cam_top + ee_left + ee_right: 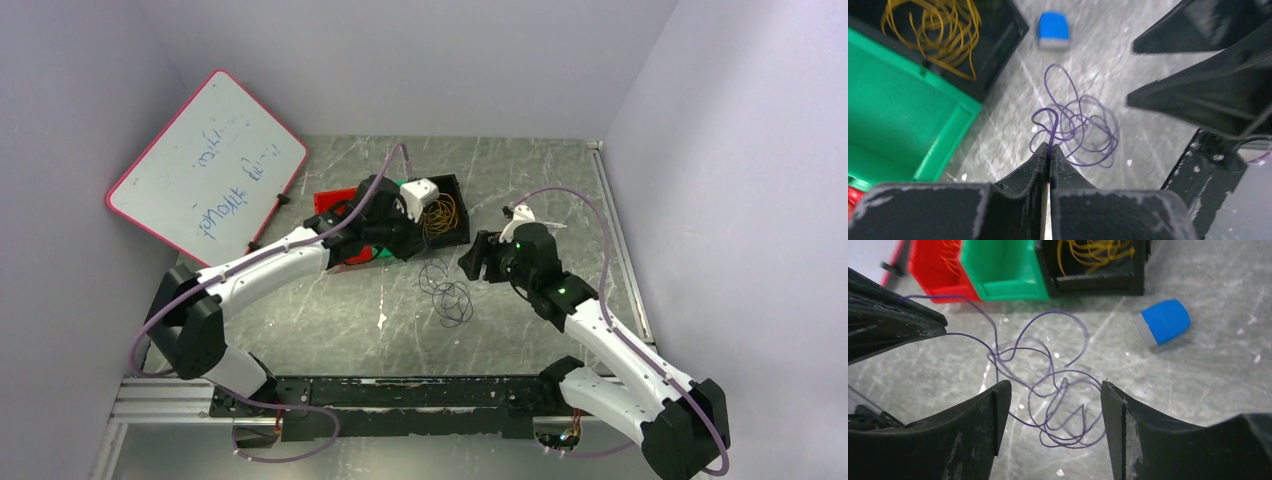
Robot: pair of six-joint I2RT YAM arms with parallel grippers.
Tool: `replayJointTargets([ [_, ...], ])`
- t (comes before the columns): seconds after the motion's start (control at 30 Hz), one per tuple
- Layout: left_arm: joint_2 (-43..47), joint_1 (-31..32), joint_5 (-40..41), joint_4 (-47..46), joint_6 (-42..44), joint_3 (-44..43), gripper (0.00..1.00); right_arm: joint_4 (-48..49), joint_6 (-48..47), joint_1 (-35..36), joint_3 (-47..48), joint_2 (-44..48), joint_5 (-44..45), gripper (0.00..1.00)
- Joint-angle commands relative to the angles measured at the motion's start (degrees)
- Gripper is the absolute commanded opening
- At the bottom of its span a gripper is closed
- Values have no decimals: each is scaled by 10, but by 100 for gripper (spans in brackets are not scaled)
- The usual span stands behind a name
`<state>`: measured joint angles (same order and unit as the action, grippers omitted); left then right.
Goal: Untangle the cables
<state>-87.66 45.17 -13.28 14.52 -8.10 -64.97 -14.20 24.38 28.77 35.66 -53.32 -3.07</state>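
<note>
I held the left gripper (1049, 150) pressed together on one strand of the purple cable (1053, 125). Its tangle lay on the table (330, 320) near the green bin (998, 270). The right gripper (1055, 388) hung spread above it. I judged it best to pinch a separate loop, then draw the two apart slowly.

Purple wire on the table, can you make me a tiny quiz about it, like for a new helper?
1. True or false: the left fingers are shut on a strand of the purple cable.
2. The small block lying on the table near the cable is: A blue, B pink, C white.
3. Fill in: the right fingers stand ___, holding nothing.
Key: 1 true; 2 A; 3 open.
</note>
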Motion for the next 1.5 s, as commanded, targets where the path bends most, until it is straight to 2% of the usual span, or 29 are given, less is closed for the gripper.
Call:
replayJointTargets([
  [0.0,26,11,-34,53,11,-74,7,113,18,-2,-7,34,-25,72],
  [0.27,28,15,-68,96,20,-161,7,222,52,-2,-23,72,-23,73],
  [0.47,14,20,-93,105,17,-195,7,221,49,-2,-11,55,-32,73],
  [0.67,14,21,-81,111,10,-221,7,229,58,-3,-24,61,-29,72],
  [0.87,28,21,-80,107,-6,-245,7,126,80,-2,3,46,75,61],
  [1.13,53,21,-14,121,-13,-280,7,-14,147,-2,0,93,239,60],
  [1.4,99,21,66,93,-30,-269,7,-42,125,-2,4,163,270,61],
  [1.47,106,21,73,84,-30,-265,7,4,92,-2,-10,184,232,64],
])
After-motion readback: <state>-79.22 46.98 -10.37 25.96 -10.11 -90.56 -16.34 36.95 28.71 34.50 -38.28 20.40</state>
